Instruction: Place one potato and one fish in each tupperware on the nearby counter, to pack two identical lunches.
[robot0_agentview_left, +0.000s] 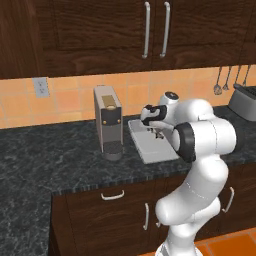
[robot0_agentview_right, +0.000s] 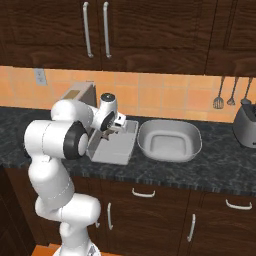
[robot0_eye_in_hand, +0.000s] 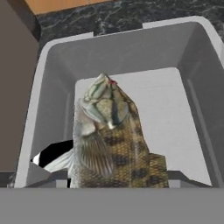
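Note:
My gripper (robot0_eye_in_hand: 118, 179) is shut on a mottled brown fish (robot0_eye_in_hand: 109, 140) that hangs head down between the fingertips. Right below it is the deep square-cornered tupperware (robot0_eye_in_hand: 131, 52), whose pale grey floor is bare. In the left base view the gripper (robot0_agentview_left: 159, 132) hovers over this box (robot0_agentview_left: 155, 150) on the dark speckled counter (robot0_agentview_left: 50, 155). The right base view shows the gripper (robot0_agentview_right: 111, 131) above the box (robot0_agentview_right: 114, 149), with the wider rounded tupperware (robot0_agentview_right: 170, 140) just to its right, holding nothing. The potato is out of view.
A tall brown coffee machine (robot0_agentview_left: 107, 122) stands close to the box's left side. A silver toaster (robot0_agentview_right: 246, 125) sits at the far right, under hanging utensils (robot0_agentview_right: 225, 97). Dark wall cupboards (robot0_agentview_left: 150, 30) hang above the counter.

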